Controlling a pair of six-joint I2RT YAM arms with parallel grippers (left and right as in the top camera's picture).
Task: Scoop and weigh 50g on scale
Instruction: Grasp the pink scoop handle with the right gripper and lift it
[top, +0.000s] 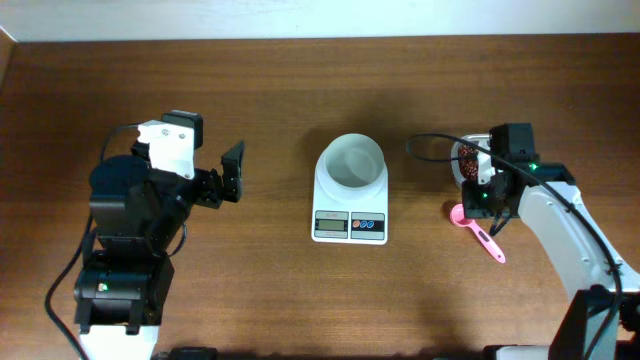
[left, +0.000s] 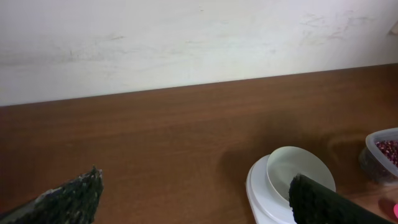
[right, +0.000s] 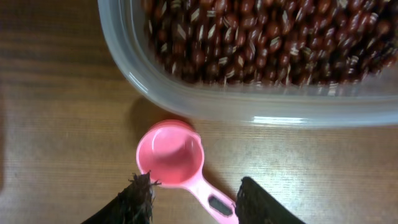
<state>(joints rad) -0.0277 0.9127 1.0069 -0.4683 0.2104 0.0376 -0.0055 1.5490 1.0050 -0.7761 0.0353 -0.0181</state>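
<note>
Pink plastic scoop (right: 170, 155) is seen lying flat on the table (top: 300, 90), its empty cup just beside the wall of the clear tub (right: 249, 102) of red beans. The right gripper (right: 194, 182) is above the handle near the cup, jaws partly drawn in; it is not yet around it. The left gripper (top: 230, 172) is held spread wide and empty, well apart from the work.

Hazards: a grip taken this close to the cup may let the scoop pivot or slip when lifted. The cup may also be caught on the tub rim, and the tub shoved or tipped.

The scale (top: 349, 218), with its empty white bowl (top: 351, 165), stands at table centre. Bare wood is available between tub and scale for the transfer.
</note>
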